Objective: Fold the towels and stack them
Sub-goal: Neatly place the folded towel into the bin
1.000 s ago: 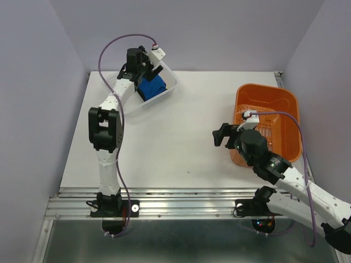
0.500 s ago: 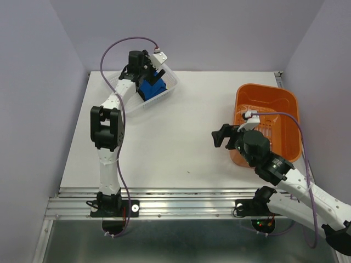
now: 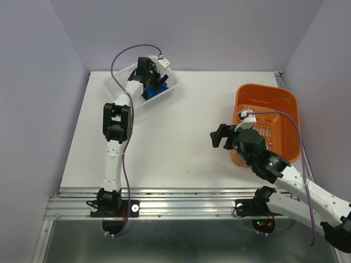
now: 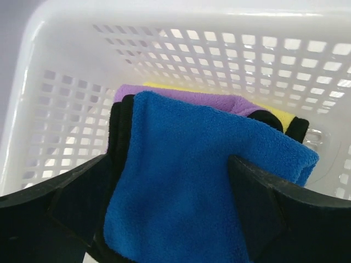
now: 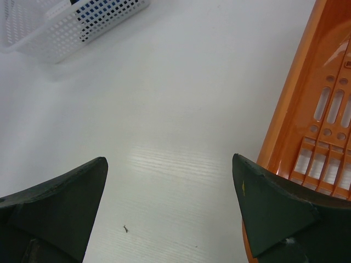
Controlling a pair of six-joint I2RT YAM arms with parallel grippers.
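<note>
The towels lie stacked in the white mesh basket [image 4: 164, 22] at the table's back left. The bright blue towel [image 4: 203, 159] is on top, with a purple one [image 4: 186, 98] and a yellow one [image 4: 279, 115] showing behind it, and black edging [image 4: 118, 126] on the left. My left gripper [image 4: 167, 159] is open and reaches into the basket, a finger on each side of the blue towel; it also shows in the top view [image 3: 155, 81]. My right gripper [image 3: 219, 136] is open and empty over the bare table [image 5: 168, 159], beside the orange basket.
The orange plastic basket [image 3: 285, 98] stands at the right, its wall close to my right finger [image 5: 296, 109]. The white basket [image 3: 123, 82] shows far off in the right wrist view [image 5: 49, 33]. Grey walls enclose the table.
My left arm has stretched further out, and its gripper has moved right and deeper into the white basket over the blue towel. My right gripper has hardly moved.
</note>
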